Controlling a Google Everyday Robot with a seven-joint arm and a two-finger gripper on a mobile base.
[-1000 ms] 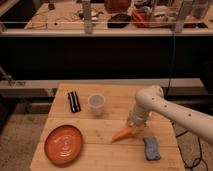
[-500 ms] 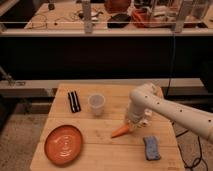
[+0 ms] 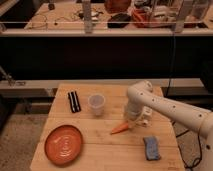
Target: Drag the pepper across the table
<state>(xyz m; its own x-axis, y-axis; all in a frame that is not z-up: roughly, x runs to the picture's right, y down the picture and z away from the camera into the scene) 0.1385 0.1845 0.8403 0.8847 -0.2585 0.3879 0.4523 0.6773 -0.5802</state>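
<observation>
An orange pepper [image 3: 120,129], long and pointed, lies on the wooden table [image 3: 100,150] right of centre, its tip pointing left. My gripper [image 3: 134,121] is at the end of the white arm [image 3: 165,107] that reaches in from the right. It points down at the pepper's right end and touches or covers it.
A clear plastic cup [image 3: 97,104] stands left of the gripper. A black object [image 3: 74,101] lies at the back left. An orange plate [image 3: 63,144] sits at the front left. A blue sponge [image 3: 151,148] lies at the front right. A dark counter with clutter runs behind the table.
The gripper and the pepper have both shifted a little to the left and back across the table. The other objects have not moved.
</observation>
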